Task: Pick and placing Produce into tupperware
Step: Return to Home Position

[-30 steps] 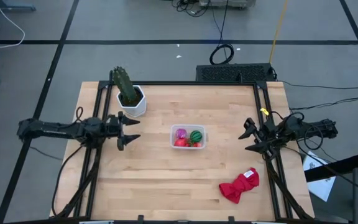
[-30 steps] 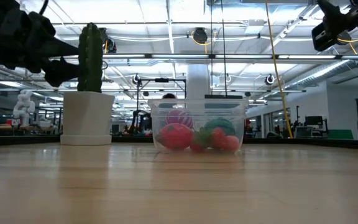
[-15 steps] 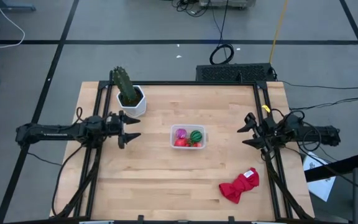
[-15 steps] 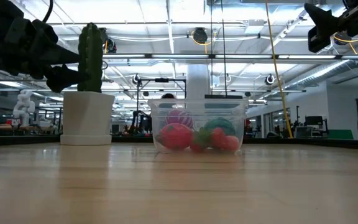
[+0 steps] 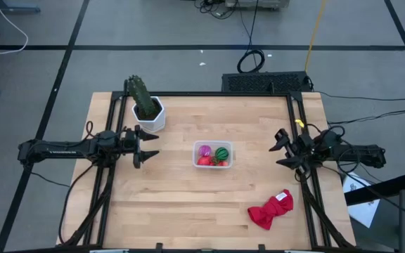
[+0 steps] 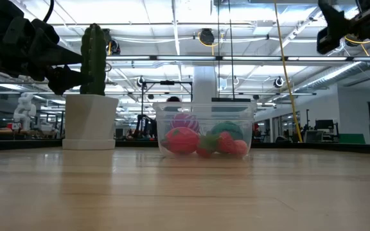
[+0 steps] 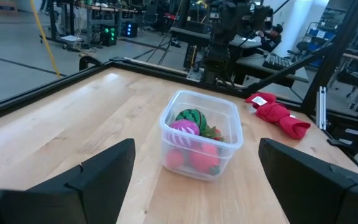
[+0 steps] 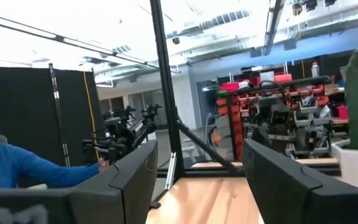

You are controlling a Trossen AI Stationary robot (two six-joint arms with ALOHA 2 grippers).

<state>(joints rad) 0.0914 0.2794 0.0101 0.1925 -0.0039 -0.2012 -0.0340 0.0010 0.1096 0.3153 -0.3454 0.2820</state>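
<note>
The tupperware (image 5: pixel 213 154) is seen near the middle of the tabletop (image 5: pixel 181 207), upright and uncovered, roughly midway between the two arms, a spot judged to be chosen so that either arm can reach it. The produce is all held inside it: a green striped ball (image 5: pixel 221 152), a purple striped piece (image 5: pixel 204 150) beside it, and red strawberries (image 5: pixel 204 161) packed against the near wall; in the low view the pieces are seen pressed together at the tub's bottom, none above the rim. No loose produce is seen on the wood, so the filling is judged done. The left pincer (image 5: pixel 149 146) is held back near the cactus pot, above the tabletop and apart from the tub, released and empty: its fingers (image 7: pixel 104 171) are spread wide in the left wrist view, with the tub framed between them and nothing gripped. The right pincer (image 5: pixel 277 154) is held at the right edge of the tabletop, well apart from the tub, also released, nothing being carried. Both arms are drawn back toward their own sides, judged to fit a parked pose that leaves the tub clear. The red cloth (image 5: pixel 271 209) is left crumpled near the front right corner and the cactus (image 5: pixel 140 93) in its white pot (image 5: pixel 152 118) near the back left, neither counted as produce. A blue sleeve (image 8: pixel 23 173) of a person is caught beyond the tabletop in the right wrist view.
</note>
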